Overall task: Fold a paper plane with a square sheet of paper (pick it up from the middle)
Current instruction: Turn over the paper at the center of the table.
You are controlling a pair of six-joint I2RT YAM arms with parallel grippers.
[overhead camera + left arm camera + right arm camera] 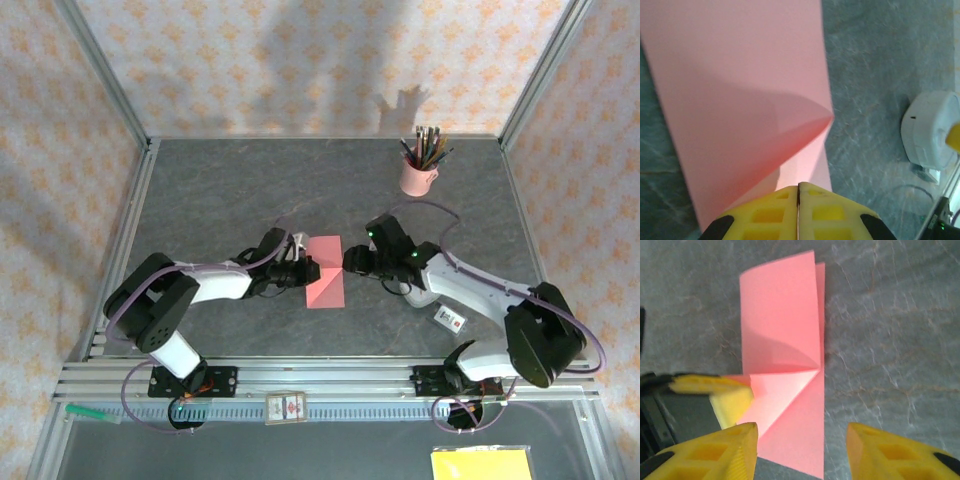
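Note:
The square sheet of paper point(324, 271) lies salmon-pink on the dark table, folded in half lengthwise into a strip with one corner flap creased over diagonally point(785, 390). My left gripper point(298, 264) is at the strip's left edge. Its yellow fingers point(815, 210) are pressed together on the flap's corner, and the flap rises toward them point(765, 130). My right gripper point(801, 427) hovers by the strip's right edge with its jaws wide apart. It touches nothing.
A pink cup of pencils point(419, 176) stands at the back right. A small white card point(450, 319) lies by the right arm. A yellow pad point(481, 465) sits on the front ledge. Metal frame rails point(330, 378) border the table.

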